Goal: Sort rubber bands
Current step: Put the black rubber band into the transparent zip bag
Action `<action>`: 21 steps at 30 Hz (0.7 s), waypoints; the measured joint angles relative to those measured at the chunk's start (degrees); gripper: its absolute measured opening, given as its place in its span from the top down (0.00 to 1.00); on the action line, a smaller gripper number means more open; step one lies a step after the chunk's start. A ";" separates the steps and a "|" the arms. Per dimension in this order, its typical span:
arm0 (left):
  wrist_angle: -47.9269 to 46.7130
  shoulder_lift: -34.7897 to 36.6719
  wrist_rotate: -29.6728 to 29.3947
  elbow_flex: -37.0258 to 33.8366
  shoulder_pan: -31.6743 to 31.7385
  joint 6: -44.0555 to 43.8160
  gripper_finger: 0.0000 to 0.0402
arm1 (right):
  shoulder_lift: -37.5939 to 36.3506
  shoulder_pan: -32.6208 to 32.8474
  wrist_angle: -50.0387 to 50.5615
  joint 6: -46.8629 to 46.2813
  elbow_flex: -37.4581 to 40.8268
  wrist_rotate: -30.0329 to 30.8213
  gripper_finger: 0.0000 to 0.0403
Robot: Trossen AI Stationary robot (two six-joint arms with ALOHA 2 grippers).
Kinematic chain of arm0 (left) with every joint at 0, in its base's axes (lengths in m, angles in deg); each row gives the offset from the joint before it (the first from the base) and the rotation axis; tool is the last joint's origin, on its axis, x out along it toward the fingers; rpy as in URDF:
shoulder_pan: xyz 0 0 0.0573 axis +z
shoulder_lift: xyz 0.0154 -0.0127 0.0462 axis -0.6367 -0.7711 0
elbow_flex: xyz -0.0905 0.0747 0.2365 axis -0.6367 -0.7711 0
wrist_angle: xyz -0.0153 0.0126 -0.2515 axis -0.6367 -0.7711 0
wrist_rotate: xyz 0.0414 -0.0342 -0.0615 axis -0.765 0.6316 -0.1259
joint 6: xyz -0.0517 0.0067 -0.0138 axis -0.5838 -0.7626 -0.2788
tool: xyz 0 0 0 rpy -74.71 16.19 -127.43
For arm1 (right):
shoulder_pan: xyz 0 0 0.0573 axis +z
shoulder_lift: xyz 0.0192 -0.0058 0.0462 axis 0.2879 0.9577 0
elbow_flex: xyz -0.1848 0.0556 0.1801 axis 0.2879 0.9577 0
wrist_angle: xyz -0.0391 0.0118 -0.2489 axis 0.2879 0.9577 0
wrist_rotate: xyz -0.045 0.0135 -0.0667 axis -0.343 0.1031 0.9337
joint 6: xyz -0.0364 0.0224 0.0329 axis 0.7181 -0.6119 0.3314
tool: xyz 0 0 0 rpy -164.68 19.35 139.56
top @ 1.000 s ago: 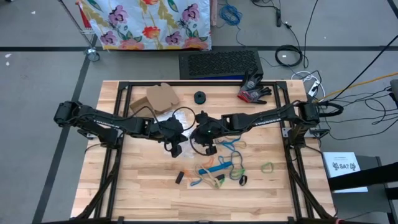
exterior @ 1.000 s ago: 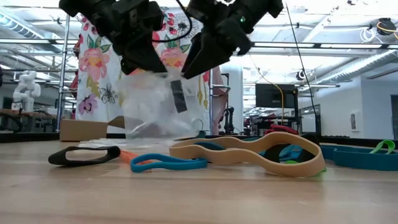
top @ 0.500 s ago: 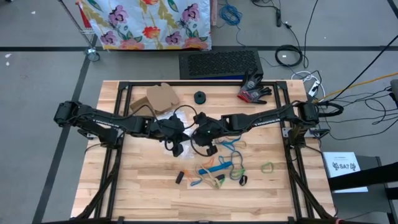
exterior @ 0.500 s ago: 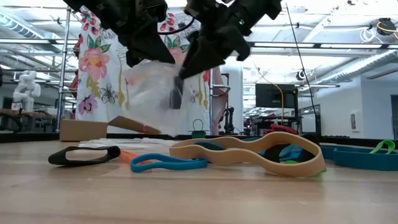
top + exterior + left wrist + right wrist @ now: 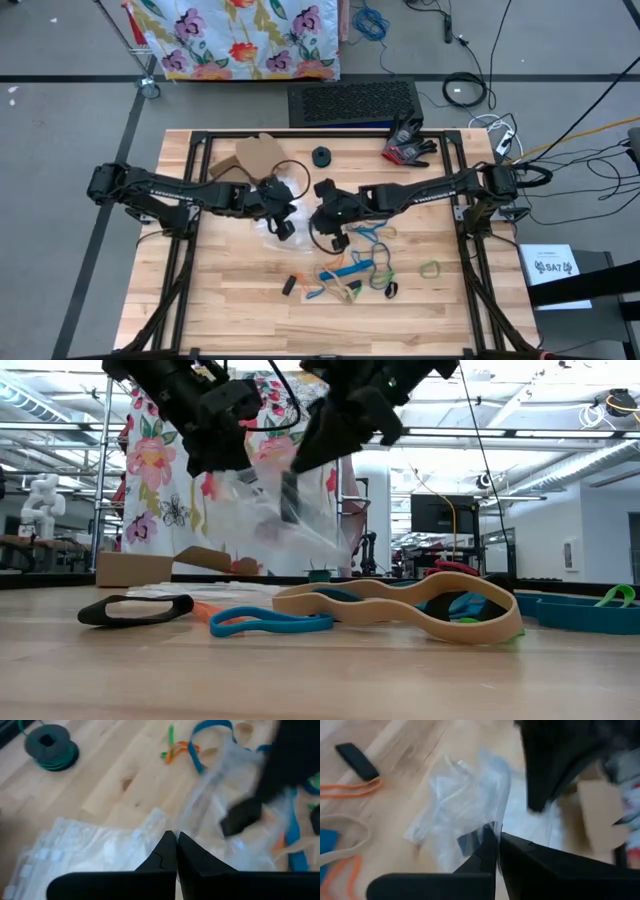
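High view: a clear plastic bag [image 5: 285, 205] was held above the table [image 5: 230, 300] between the left gripper [image 5: 283, 222] and right gripper [image 5: 322, 212], both pinched shut on it. Rubber bands [image 5: 352, 272], thin blue, orange, tan and green loops, were scattered on the wood just beside the right gripper.

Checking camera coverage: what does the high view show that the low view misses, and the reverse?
Only high: the red-and-black glove and dark spool seen from above, at the table's far edge.
Only low: the black band seen side-on, lying flat.
Both: the clear bag held up between the left end effector and right end effector, both shut on it.
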 joint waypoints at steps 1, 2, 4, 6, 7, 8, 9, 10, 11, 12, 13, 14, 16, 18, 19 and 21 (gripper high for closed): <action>-0.92 0.00 -1.52 0.00 -0.08 -0.13 1.00 | 0.00 -0.13 1.21 -0.61 0.01 -2.96 1.00; -1.40 0.00 -3.37 0.00 -0.11 -0.61 1.00 | 0.02 -0.25 1.81 -0.80 0.06 -6.51 1.00; -0.78 0.00 -2.65 0.11 0.20 -1.26 1.00 | 0.03 -0.45 0.61 -0.90 0.04 -11.07 1.00; 0.81 0.00 1.81 0.10 0.31 2.06 1.00 | 0.00 0.00 -0.67 -1.88 0.04 -6.66 1.00; 1.98 -0.03 2.43 0.09 0.21 3.50 1.00 | 0.02 0.27 -1.48 -2.84 0.04 -0.98 1.00; 2.74 -0.04 2.11 0.09 0.17 3.80 1.00 | 0.02 0.35 -1.74 -3.86 0.04 2.72 1.00; 3.16 0.00 1.68 0.09 0.16 3.34 1.00 | 0.00 0.19 -1.65 -4.36 0.04 2.13 1.00; 3.46 0.02 1.77 0.09 0.22 2.95 1.00 | -0.04 -0.15 -1.51 -4.05 0.04 -3.31 1.00; 3.45 0.02 2.17 0.09 0.22 2.94 1.00 | -0.02 -0.71 -1.25 -2.83 0.04 -10.17 1.00; 3.33 0.00 2.57 0.09 0.22 2.99 1.00 | 0.02 -1.01 -1.49 -2.13 0.08 -13.78 1.00; 3.31 0.00 2.78 0.09 0.22 2.98 1.00 | 0.02 -0.90 -2.45 -3.10 0.09 -12.32 1.00; 3.30 0.00 2.79 0.09 0.22 2.94 1.00 | 0.01 -0.67 -3.31 -5.40 0.05 -6.76 1.00; 3.30 0.00 2.91 0.09 0.16 2.71 1.00 | -0.04 -0.52 -2.44 -9.15 0.00 0.21 1.00; 3.29 0.00 2.93 0.07 0.22 2.65 1.00 | -0.02 -1.37 -1.67 -8.05 0.06 -5.77 1.00; 3.31 0.00 3.01 0.07 0.20 2.63 1.00 | -0.06 -1.57 -1.80 -7.43 0.07 -8.31 1.00; 3.35 0.00 3.32 0.07 0.16 2.60 1.00 | -0.20 -1.34 -2.69 -8.04 0.07 -9.70 1.00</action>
